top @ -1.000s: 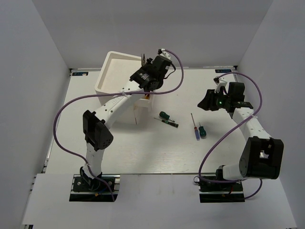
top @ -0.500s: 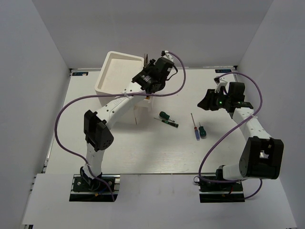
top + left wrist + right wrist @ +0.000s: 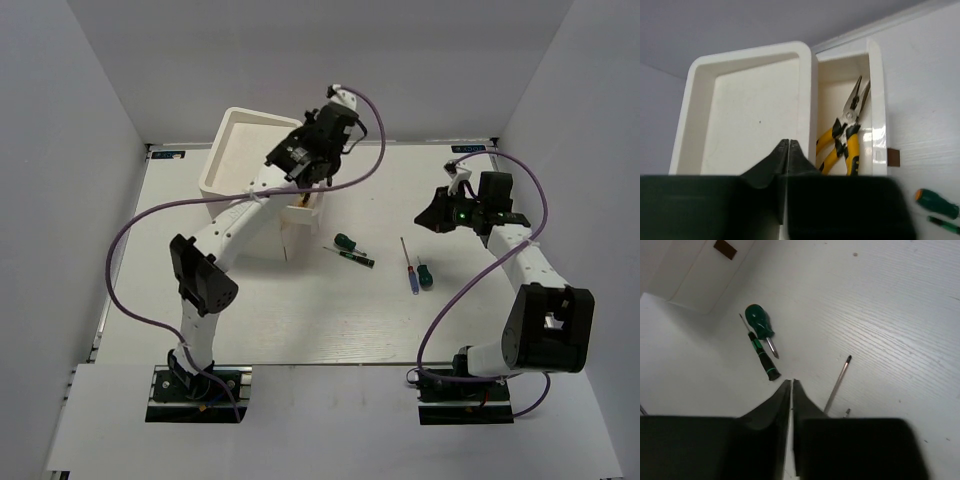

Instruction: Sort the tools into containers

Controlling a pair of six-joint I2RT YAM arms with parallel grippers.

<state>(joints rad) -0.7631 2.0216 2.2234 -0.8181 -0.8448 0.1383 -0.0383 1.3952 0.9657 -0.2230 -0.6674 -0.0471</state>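
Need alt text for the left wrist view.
Yellow-and-black pliers lie in an open white drawer, right of a wider empty tray; the left hand, shut and empty, hangs above them. A green screwdriver lies on the table, lower right.

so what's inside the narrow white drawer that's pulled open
Needle-nose pliers with yellow-and-black handles lie in the narrow white drawer, tips toward its far end. Handle ends are hidden behind the black left pincer.
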